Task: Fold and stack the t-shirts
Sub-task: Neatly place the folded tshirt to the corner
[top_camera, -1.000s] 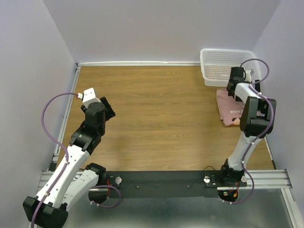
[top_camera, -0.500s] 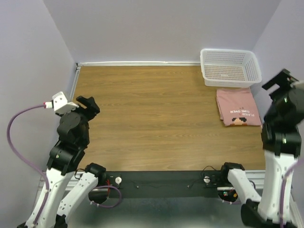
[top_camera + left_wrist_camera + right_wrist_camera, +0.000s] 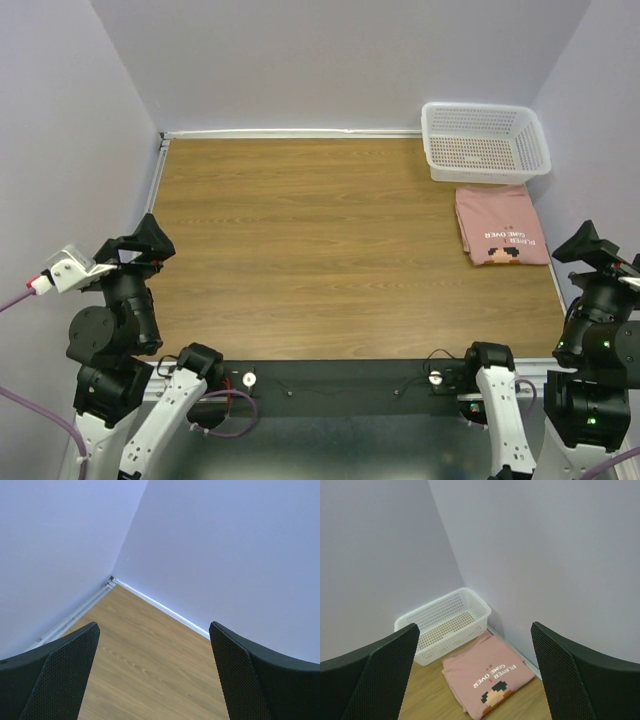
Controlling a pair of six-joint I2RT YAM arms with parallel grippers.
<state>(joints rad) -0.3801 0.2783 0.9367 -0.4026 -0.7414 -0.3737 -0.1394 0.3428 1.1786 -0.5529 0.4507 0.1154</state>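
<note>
Wide, empty: left end effector [image 3: 154, 630] and right end effector [image 3: 474, 629]; folded shirt [image 3: 487, 677] ahead of the right, beside basket [image 3: 484, 106].

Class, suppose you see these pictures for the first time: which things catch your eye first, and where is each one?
A folded pink t-shirt with a dark pixel graphic lies flat at the far right of the table, just in front of a white mesh basket in the corner. The left hand and right hand stand open and empty at the near corners, far from both.
</note>
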